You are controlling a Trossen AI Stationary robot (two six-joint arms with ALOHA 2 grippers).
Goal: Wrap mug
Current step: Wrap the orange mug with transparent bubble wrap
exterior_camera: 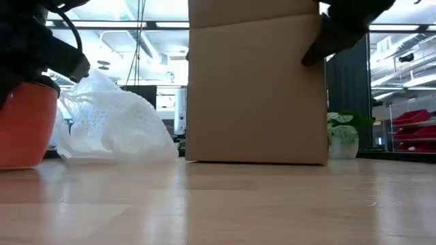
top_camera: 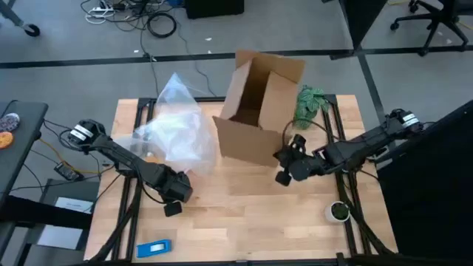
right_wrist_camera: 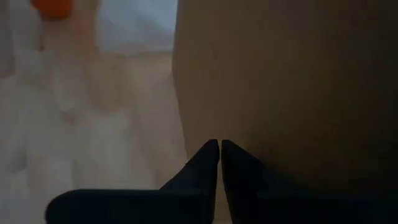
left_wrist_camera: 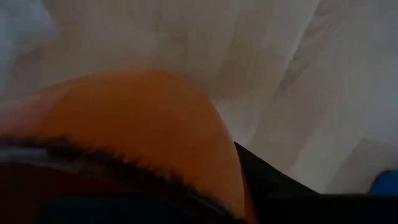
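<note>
while the left gripper (top_camera: 175,193) has its fingers closed around the mug (left_wrist_camera: 143,134), bubble wrap (top_camera: 174,133) just beside them, and the right gripper (right_wrist_camera: 219,155) hangs pinched empty by the box (top_camera: 255,111), a snagged sheet could likely tip the mug.

No text, label, brand, number or sign can be read anywhere in these views; the plain brown cardboard box (top_camera: 259,111) shows bare, unprinted faces, and the small blue flat object (top_camera: 154,248) is too small to tell.
</note>
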